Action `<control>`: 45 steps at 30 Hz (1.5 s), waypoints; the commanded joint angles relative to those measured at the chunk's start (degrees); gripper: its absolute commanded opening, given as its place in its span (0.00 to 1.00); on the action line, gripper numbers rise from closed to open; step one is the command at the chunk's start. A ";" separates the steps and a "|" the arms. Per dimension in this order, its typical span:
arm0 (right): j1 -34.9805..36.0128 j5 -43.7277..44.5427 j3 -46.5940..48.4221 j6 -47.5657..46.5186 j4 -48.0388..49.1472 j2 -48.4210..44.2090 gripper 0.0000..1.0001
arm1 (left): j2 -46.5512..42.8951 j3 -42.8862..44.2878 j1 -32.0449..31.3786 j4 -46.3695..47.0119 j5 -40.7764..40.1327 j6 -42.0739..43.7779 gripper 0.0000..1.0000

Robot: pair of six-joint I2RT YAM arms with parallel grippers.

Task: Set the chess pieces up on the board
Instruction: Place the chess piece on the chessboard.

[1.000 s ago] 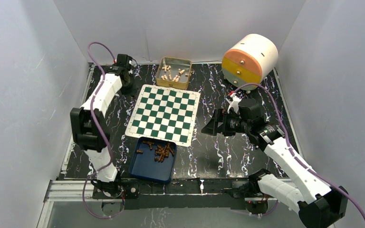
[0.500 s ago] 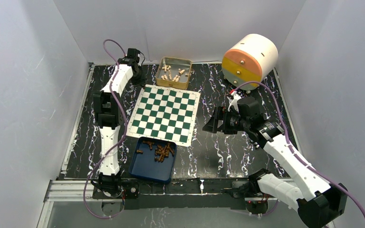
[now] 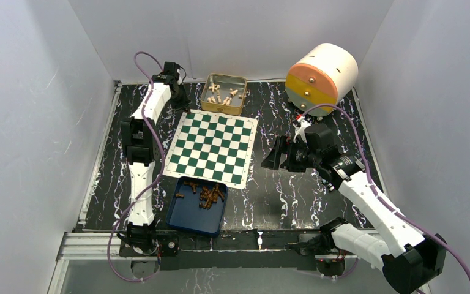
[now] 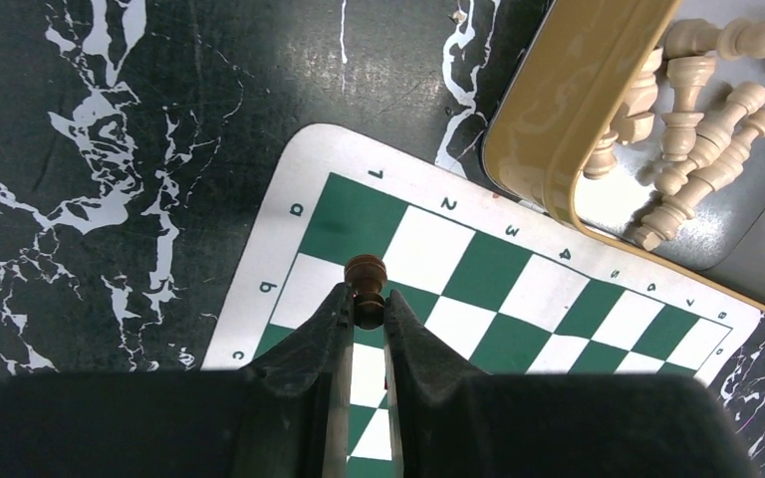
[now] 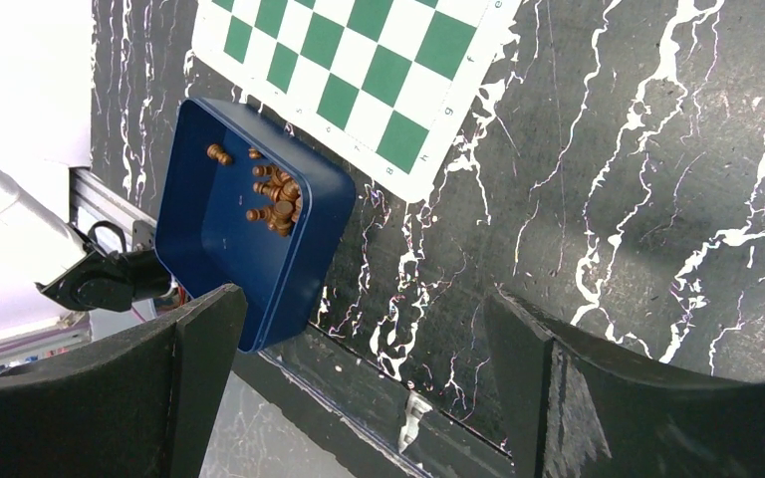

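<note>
My left gripper (image 3: 180, 98) hangs over the far-left corner of the green-and-white board (image 3: 211, 147), shut on a dark-brown chess piece (image 4: 365, 271). In the left wrist view the piece's round head sticks out past the fingertips (image 4: 344, 299), above a white square near the board's (image 4: 518, 289) lettered edge. Several more dark-brown chess pieces (image 3: 207, 195) lie heaped in the blue tray (image 3: 186, 217) at the board's near edge. My right gripper (image 3: 272, 160) hovers right of the board with its jaws wide open and nothing between them; its view shows the tray (image 5: 209, 239) and pieces (image 5: 274, 194).
A gold tin (image 3: 223, 112) holding cream-white pieces (image 4: 697, 119) stands just behind the board, close to my left gripper. A large white, orange and yellow cylinder (image 3: 321, 73) sits at the back right. The black marbled tabletop (image 3: 281, 202) shows between my right arm and the tray.
My left arm has stretched out and carried the held piece right, to the board's far-left corner. My right gripper has barely shifted.
</note>
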 commanded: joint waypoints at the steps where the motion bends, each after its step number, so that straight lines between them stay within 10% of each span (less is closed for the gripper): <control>1: 0.12 0.58 2.90 -0.33 1.32 -0.50 0.99 | -1.94 0.57 -0.85 -0.30 1.57 0.03 0.04; 45: 0.09 2.10 3.24 -1.46 0.95 -0.50 0.99 | 2.71 0.42 -3.23 2.13 2.80 1.57 0.26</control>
